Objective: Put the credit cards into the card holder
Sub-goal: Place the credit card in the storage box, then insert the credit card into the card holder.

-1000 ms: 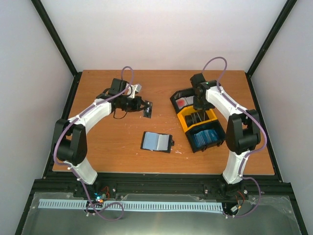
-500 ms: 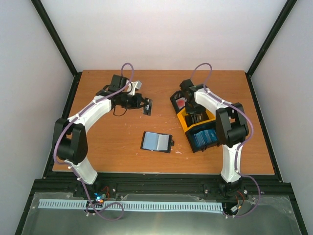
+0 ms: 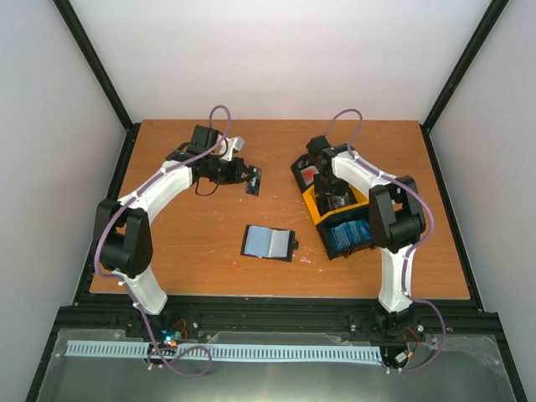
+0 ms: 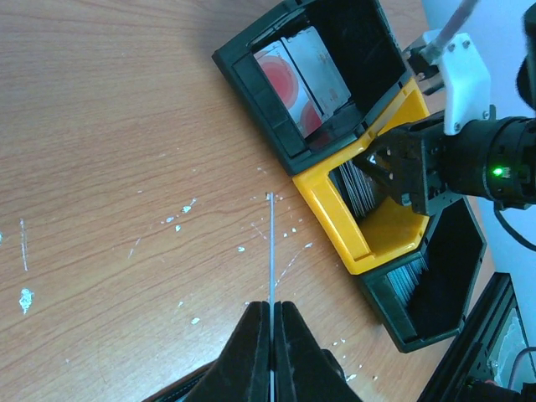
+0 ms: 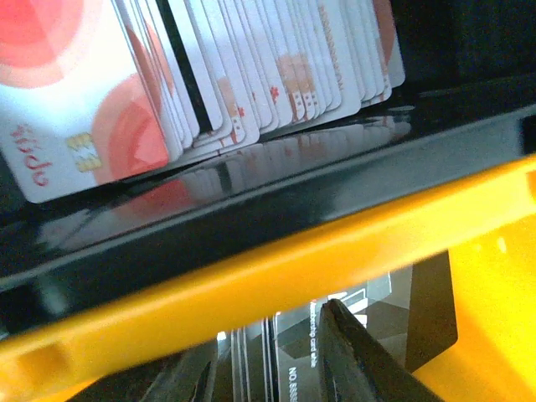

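The card holder (image 3: 269, 243) lies open in the middle of the table with a light blue card showing in it. My left gripper (image 3: 241, 175) is shut on a dark credit card (image 3: 253, 182), held above the table at the back; the left wrist view shows that card (image 4: 271, 243) edge-on between the closed fingers. My right gripper (image 3: 332, 195) reaches down into the yellow tray (image 3: 322, 219). In the right wrist view its fingers (image 5: 356, 356) stand open on either side of several upright dark grey cards (image 5: 289, 364).
A joined row of trays stands at the right: a black one with red-and-white cards (image 3: 311, 174), the yellow one, and a black one with light blue cards (image 3: 352, 235). It also shows in the left wrist view (image 4: 368, 243). The enclosure's black frame posts rise beside the table.
My right arm has swung in and lowered its gripper into the yellow tray's dark grey cards. My left gripper, with its card, has shifted slightly towards the back.
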Robot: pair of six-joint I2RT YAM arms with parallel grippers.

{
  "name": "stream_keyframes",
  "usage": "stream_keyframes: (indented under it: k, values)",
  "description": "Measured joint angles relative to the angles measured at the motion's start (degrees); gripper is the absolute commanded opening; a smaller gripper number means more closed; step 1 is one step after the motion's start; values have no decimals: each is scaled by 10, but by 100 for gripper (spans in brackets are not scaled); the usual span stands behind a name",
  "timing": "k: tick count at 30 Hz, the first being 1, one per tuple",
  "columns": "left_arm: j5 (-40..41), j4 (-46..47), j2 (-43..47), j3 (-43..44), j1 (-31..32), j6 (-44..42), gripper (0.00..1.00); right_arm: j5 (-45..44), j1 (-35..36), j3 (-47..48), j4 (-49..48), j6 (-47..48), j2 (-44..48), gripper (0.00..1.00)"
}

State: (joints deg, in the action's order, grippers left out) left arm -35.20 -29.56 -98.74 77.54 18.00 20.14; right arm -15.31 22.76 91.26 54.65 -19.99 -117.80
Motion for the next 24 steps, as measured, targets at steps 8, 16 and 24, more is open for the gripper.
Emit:
stream_keyframes:
  k: [8,16,24]
  values:
    - [-23,7,4,0,0,-1,1,66,0,1,-19,-8,106,59]
    - [-125,90,70,-29,0,30,1,371,2,-147,-247,-59,294,74]
    - [-256,249,142,-109,0,135,1,530,45,-280,-458,-172,347,68]
